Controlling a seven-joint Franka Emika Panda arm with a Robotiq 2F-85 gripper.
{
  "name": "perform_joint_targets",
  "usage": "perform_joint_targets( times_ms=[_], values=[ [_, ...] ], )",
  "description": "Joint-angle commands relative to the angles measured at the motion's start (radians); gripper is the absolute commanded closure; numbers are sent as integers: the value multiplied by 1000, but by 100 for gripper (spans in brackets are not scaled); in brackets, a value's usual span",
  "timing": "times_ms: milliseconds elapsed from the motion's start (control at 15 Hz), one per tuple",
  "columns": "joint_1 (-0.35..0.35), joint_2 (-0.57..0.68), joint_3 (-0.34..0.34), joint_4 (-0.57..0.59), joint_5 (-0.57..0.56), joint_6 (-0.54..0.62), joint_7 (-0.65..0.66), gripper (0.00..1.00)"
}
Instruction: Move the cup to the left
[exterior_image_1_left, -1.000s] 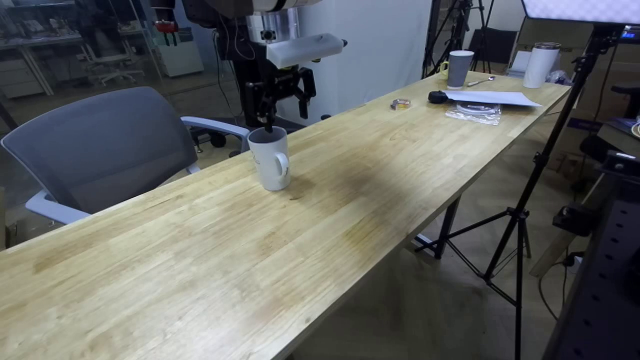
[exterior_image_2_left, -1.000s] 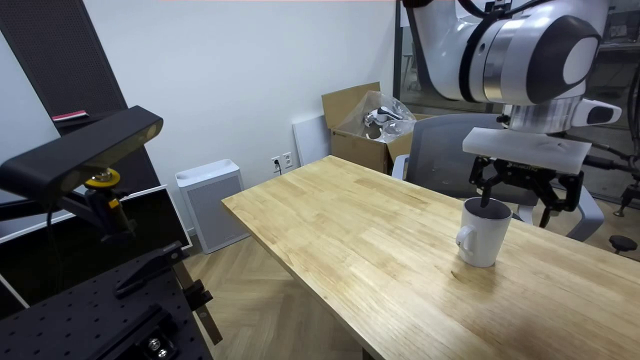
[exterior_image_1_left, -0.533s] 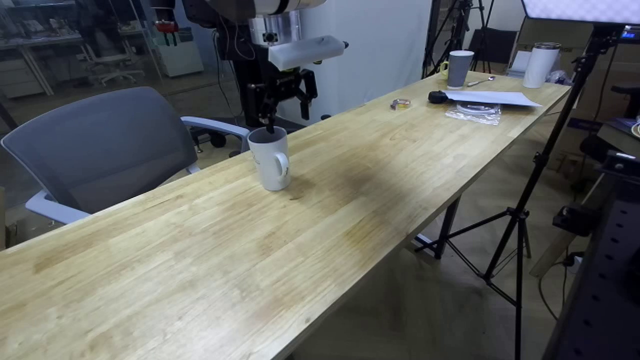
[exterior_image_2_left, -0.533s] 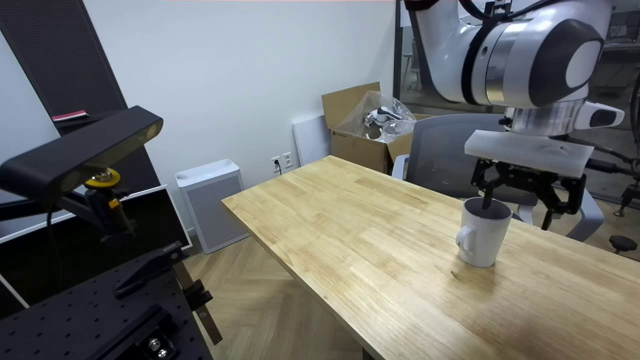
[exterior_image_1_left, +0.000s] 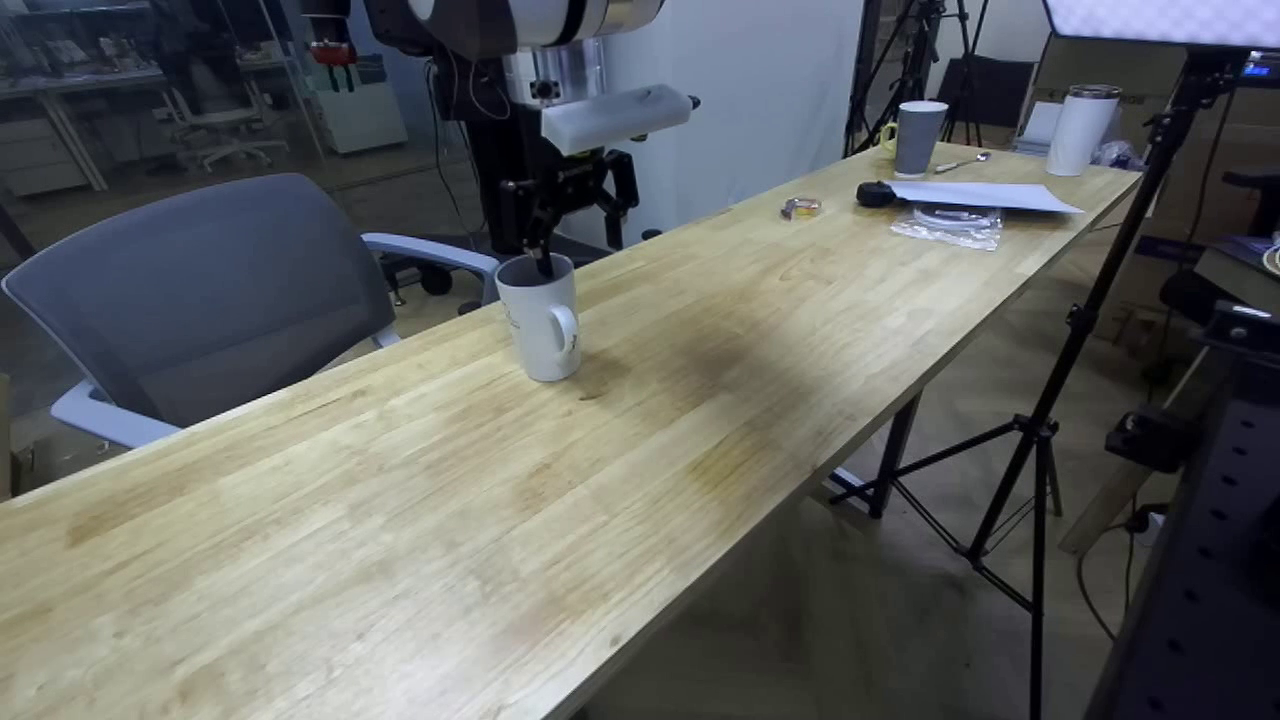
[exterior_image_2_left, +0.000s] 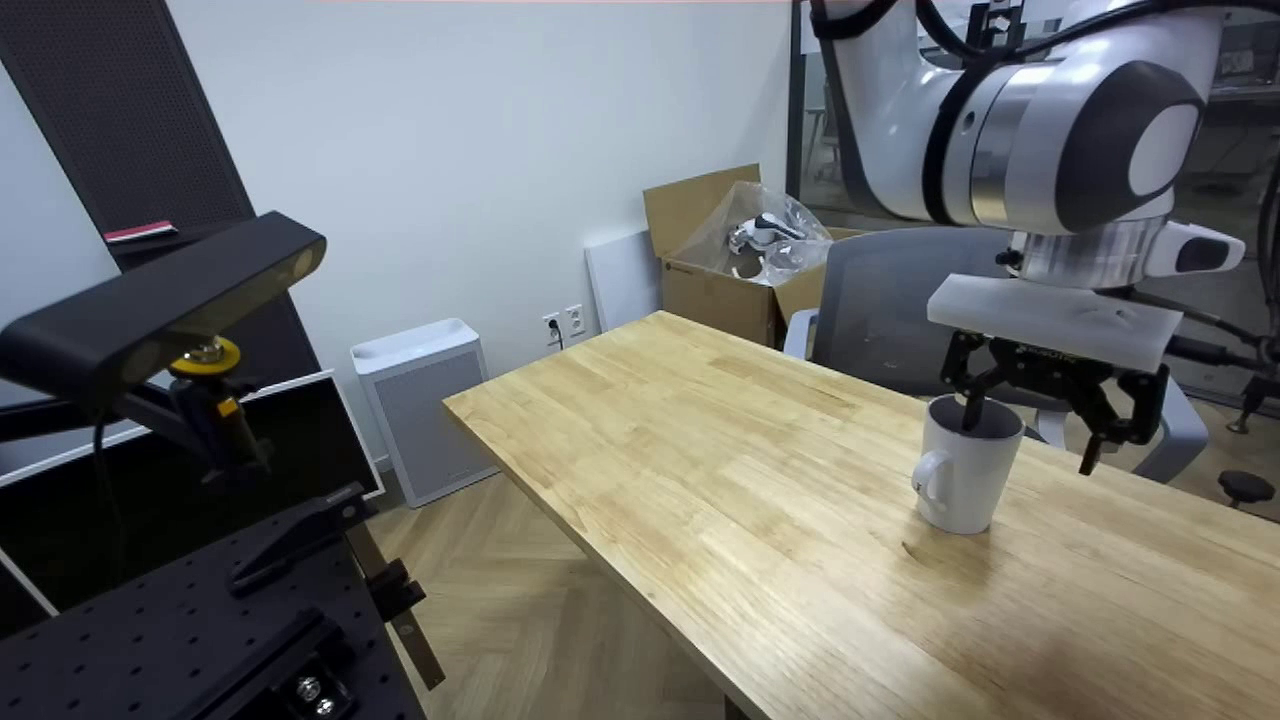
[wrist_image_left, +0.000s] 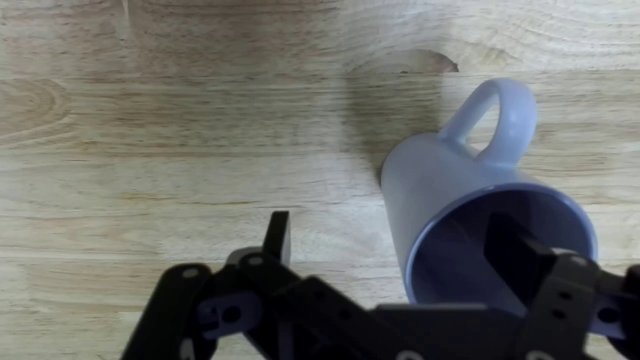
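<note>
The cup, a pale grey-white mug, stands upright on the wooden table near the chair-side edge, in both exterior views. In the wrist view the cup shows its looped handle and dark bluish-grey inside. My gripper is open, with one finger inside the cup's mouth and the other outside it, the cup's wall between them. Neither finger visibly grips the wall. The gripper also shows above the cup in both exterior views. The inner fingertip is partly hidden by the rim in the exterior views.
The wooden table is long. A grey chair stands against its edge. At the far end are a grey cup, a white tumbler, paper and a plastic bag. A tripod stands beside the table.
My gripper has moved down slightly, so its inner finger reaches a little deeper into the cup. The cup has not moved and the gripper stays open.
</note>
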Motion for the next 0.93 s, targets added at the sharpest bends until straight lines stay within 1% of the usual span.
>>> perform_joint_targets(
  times_ms=[0,267,333,400,467,533,733,867],
  values=[
    [2,25,1,39,-3,-11,34,0],
    [5,37,-2,48,-7,-13,37,0],
    [5,38,-3,49,-7,-14,37,25],
    [5,39,-3,50,-8,-16,37,25],
    [7,40,-5,50,-9,-18,38,31],
    [7,40,-5,50,-9,-19,39,40],
    [7,37,-7,49,-10,-22,42,61],
    [6,32,-8,49,-8,-24,45,73]
  ],
)
